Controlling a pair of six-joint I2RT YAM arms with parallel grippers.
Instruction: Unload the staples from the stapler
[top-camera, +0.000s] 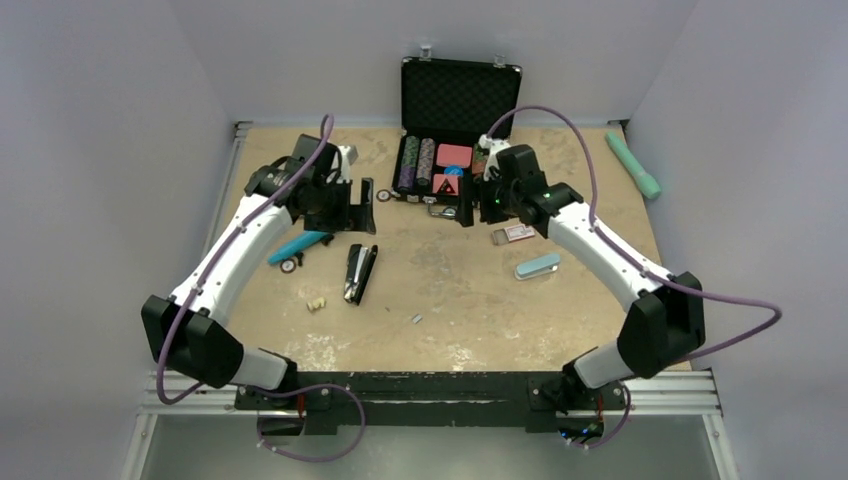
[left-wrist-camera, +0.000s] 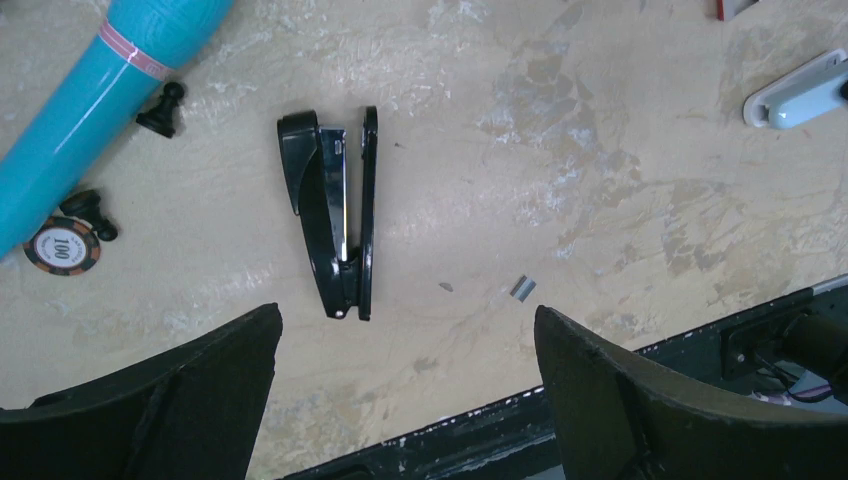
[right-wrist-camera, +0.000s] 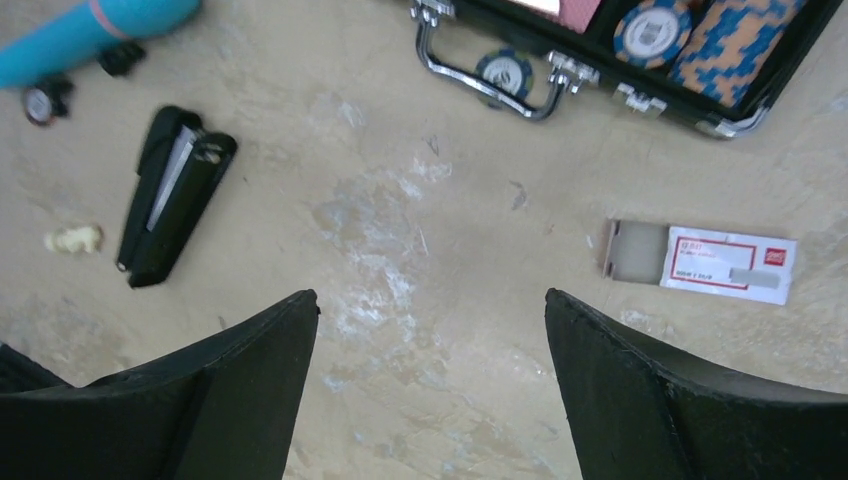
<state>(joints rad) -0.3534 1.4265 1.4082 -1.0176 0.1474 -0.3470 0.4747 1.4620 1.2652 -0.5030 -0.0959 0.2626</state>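
The black stapler (top-camera: 359, 273) lies on the table left of centre, its two arms hinged apart with the silvery channel showing; it also shows in the left wrist view (left-wrist-camera: 335, 214) and the right wrist view (right-wrist-camera: 172, 194). The staples (top-camera: 417, 319), a tiny grey strip, lie on the table to the stapler's right and nearer the front edge, also in the left wrist view (left-wrist-camera: 523, 289). My left gripper (top-camera: 360, 207) is open and empty, raised behind the stapler. My right gripper (top-camera: 465, 205) is open and empty, raised at centre back in front of the case.
An open black case (top-camera: 458, 125) of poker chips stands at the back. A teal tube (top-camera: 298, 245), a chip and small black pieces lie left of the stapler. A cream lump (top-camera: 316, 304), a red-and-white box (top-camera: 513, 234), a pale blue holder (top-camera: 537, 266) and a green tube (top-camera: 633, 165) lie around.
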